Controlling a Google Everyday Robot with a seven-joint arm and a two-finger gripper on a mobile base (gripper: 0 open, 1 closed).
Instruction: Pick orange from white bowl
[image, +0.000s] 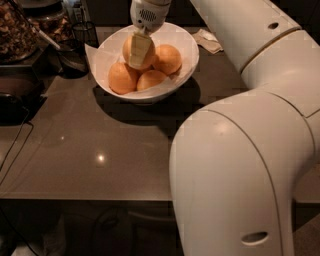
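The white bowl (186, 64) stands at the back of the dark table. It holds three smaller deep-orange fruits (122, 78) and the larger, paler orange (127, 50) at its back. My gripper (139, 54) comes down from the top into the bowl. Its tan front finger (140, 50) lies flat against the orange's near side, and the other finger is hidden behind the fruit. The gripper is shut on the orange, which sits about level with the bowl's rim, above the other fruits.
My white arm (240, 150) fills the right half of the view. A small dark glass cup (84, 33), a dark scoop (70, 59) and a jar of brown food (17, 27) stand left of the bowl. A crumpled napkin (208, 41) lies to the right. The table's front edge (85, 199) is near.
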